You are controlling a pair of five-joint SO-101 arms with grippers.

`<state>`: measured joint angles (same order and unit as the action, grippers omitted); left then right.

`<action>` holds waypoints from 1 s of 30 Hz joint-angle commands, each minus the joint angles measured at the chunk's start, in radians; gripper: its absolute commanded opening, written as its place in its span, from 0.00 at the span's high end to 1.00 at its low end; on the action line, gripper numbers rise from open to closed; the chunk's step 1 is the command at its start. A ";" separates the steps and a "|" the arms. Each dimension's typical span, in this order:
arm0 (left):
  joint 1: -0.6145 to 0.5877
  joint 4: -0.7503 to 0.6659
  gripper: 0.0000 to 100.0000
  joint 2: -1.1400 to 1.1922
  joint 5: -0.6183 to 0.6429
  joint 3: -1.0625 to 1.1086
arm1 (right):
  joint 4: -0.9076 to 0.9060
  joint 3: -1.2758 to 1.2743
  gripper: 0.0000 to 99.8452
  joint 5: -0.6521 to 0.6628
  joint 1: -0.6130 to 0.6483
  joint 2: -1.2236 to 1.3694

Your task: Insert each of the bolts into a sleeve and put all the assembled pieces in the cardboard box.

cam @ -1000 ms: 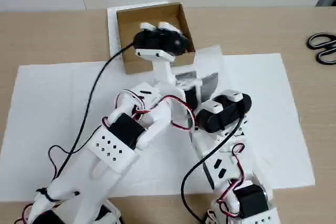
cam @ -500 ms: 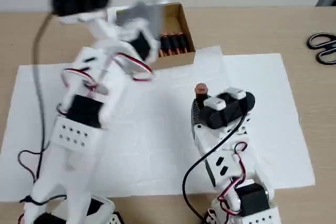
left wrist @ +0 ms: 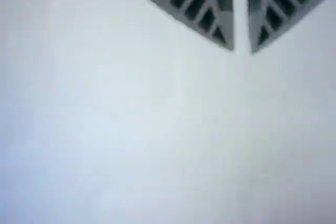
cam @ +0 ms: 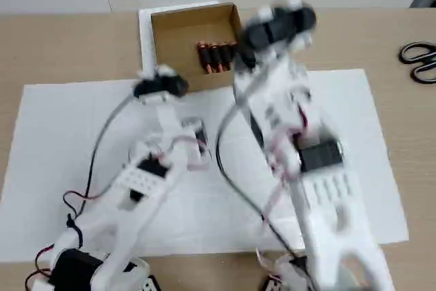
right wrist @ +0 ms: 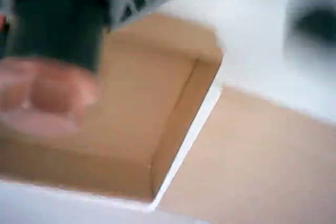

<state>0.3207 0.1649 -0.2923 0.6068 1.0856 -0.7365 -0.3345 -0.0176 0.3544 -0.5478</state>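
Note:
The cardboard box (cam: 170,32) stands at the far middle of the table, with four assembled black and copper pieces (cam: 216,56) lined up at its right side. My right gripper (cam: 242,58) hangs at the box's right wall, shut on a black sleeve with a copper bolt head (right wrist: 50,90) sticking out of it. Under that piece the right wrist view shows the box floor (right wrist: 131,103) and one corner. My left gripper (left wrist: 242,49) is low over the white paper (cam: 82,134), in front of the box, fingers (left wrist: 210,9) shut on nothing.
Scissors (cam: 418,60) lie at the far right on the wooden table (cam: 340,32). A white flap (cam: 144,39) runs along the box's left side. The paper sheet covers most of the table's middle, with both arms' bases at its near edge.
The left arm has come back from the box down to the paper. The right arm has swung from mid-paper up to the box, carrying the assembled piece.

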 commanded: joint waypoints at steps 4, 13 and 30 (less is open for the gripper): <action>0.089 -0.021 0.99 -0.233 0.031 0.191 | -0.079 0.657 1.00 0.006 -0.002 0.576; 0.229 0.078 0.99 -0.713 0.118 0.472 | -0.125 1.300 1.00 0.009 0.059 1.216; 0.199 0.173 0.99 -1.028 0.123 0.596 | -0.124 1.614 1.00 0.005 0.116 1.629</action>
<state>0.5247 0.3383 -1.3034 0.7250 1.6870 -0.8654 1.2060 -0.0176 0.4879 1.1063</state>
